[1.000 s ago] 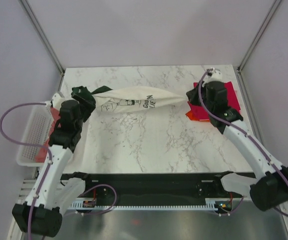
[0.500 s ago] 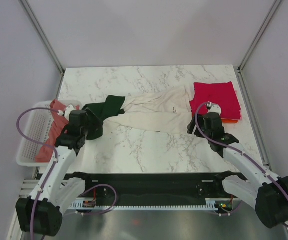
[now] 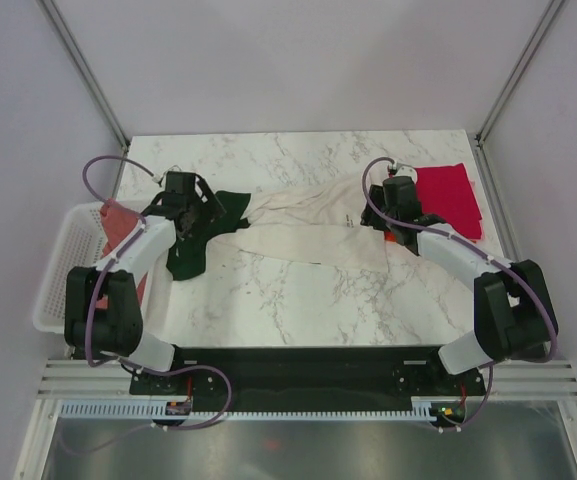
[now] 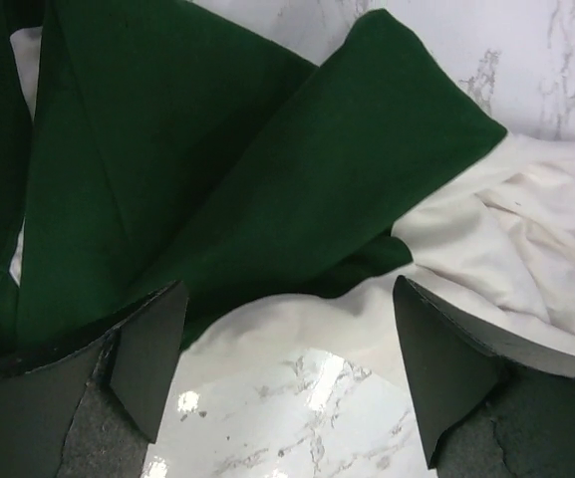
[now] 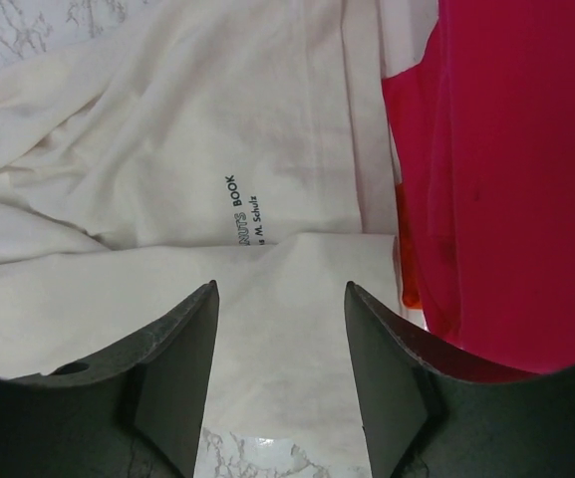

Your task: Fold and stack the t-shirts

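Observation:
The cream t-shirt (image 3: 308,232) lies spread and rumpled across the middle of the table, its dark green sleeves (image 3: 193,245) bunched at the left end. My left gripper (image 3: 198,205) hovers open over that end; in the left wrist view its jaws (image 4: 287,363) frame bare marble, with a green sleeve (image 4: 217,169) and cream cloth (image 4: 506,249) just ahead. My right gripper (image 3: 388,212) stands open at the shirt's right end, empty, above cream cloth (image 5: 167,159) with small black print. A folded magenta shirt (image 3: 450,195) (image 5: 511,169) lies beside it on an orange one (image 5: 407,254).
A white lattice basket (image 3: 56,285) hangs off the table's left edge with a salmon-pink shirt (image 3: 118,225) in it. Metal frame posts (image 3: 88,75) rise at the two far corners. The arm bases sit along the near edge.
A second ago the right gripper held the cream shirt stretched toward the open left one. It has let go, the shirt has dropped flat onto the table, and both arms now reach back over its ends.

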{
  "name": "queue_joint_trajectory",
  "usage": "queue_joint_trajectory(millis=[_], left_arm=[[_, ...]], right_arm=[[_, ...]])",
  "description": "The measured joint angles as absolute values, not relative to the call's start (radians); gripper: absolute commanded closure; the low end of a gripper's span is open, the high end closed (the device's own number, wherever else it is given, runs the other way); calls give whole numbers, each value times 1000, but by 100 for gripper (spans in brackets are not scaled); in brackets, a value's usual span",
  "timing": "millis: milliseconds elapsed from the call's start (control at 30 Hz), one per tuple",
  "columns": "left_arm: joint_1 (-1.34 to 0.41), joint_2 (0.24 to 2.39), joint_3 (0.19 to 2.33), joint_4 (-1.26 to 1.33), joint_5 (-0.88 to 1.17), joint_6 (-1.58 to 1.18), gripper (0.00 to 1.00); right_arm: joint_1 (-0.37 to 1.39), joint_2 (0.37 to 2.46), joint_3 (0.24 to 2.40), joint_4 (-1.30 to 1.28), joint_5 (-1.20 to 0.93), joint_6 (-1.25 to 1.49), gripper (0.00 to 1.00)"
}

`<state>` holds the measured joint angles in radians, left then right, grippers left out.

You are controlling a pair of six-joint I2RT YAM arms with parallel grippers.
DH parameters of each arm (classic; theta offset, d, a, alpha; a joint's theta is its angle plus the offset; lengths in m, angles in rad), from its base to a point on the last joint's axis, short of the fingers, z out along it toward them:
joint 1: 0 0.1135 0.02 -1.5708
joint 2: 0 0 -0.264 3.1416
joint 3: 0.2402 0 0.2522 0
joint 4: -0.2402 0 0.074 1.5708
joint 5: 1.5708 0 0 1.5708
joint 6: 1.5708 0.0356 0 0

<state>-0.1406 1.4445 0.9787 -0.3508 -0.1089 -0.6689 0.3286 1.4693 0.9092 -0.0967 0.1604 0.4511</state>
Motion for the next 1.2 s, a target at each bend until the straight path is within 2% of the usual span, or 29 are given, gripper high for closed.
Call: queue_joint_trajectory(millis=[200,267,300,367,400,500,667,967,1200], left_arm=[[-141,1613,1065,-327,-132,-632,6],[-140,1647,1070,-313,-128,-623,9],[-139,1663,1070,-305,-124,-619,24],[-138,1692,1070,-289,-107,-608,47],[-138,1703,1069,-281,-96,-603,67],[-139,1706,1059,-264,-69,-577,98],[-176,1604,974,-231,-72,-560,98],[-393,1083,754,-242,-160,-564,98],[-412,928,558,-314,-157,-595,96]], right_arm=[[284,1535,928,-96,142,469,34],[259,1536,926,-82,114,476,34],[243,1536,920,-62,94,482,34],[220,1535,905,-24,66,492,34],[211,1534,896,-12,57,494,34],[205,1534,877,1,48,498,34],[208,1525,868,2,35,497,37],[208,1471,830,5,14,496,34],[208,1446,807,4,12,494,32]])
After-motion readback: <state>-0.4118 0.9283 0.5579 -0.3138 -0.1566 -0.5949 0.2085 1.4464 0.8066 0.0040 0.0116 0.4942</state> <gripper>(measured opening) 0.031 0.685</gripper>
